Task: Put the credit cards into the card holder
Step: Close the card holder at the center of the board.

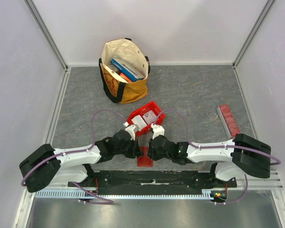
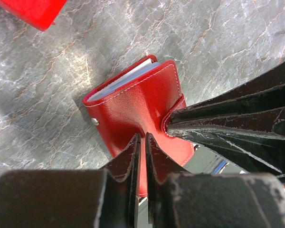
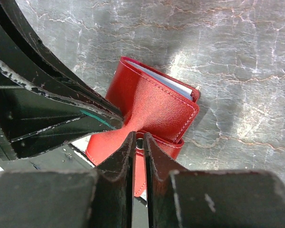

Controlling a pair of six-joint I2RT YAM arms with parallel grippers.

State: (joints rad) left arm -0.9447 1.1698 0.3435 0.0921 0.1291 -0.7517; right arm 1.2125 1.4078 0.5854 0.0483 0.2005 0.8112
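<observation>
Your left gripper (image 2: 141, 140) is pinched nearly closed on the left side of the card holder (image 2: 137, 107), with just a sliver of gap and the red cover running through it. Right gripper (image 3: 138, 138) is the same deal from the other side: jaws almost together on the snap tab flap, metal snap sitting right at the fingertips. So both grippers have hold of the dark red wallet, which sits folded over on the grey marbled table (image 1: 194, 95), between the two arms and close to the bases. Pale edges of credit cards (image 2: 123, 80) peek out of its far side.

Just past the grippers there's a brighter red plastic bin (image 1: 142, 109) with white cards (image 1: 150, 117) lying in it. Off to the right, well apart, lies a long ridged red strip (image 1: 229, 119). Furthest back, a tan tote bag (image 1: 130, 92) stands by the wall with blue books (image 1: 119, 64) inside.
</observation>
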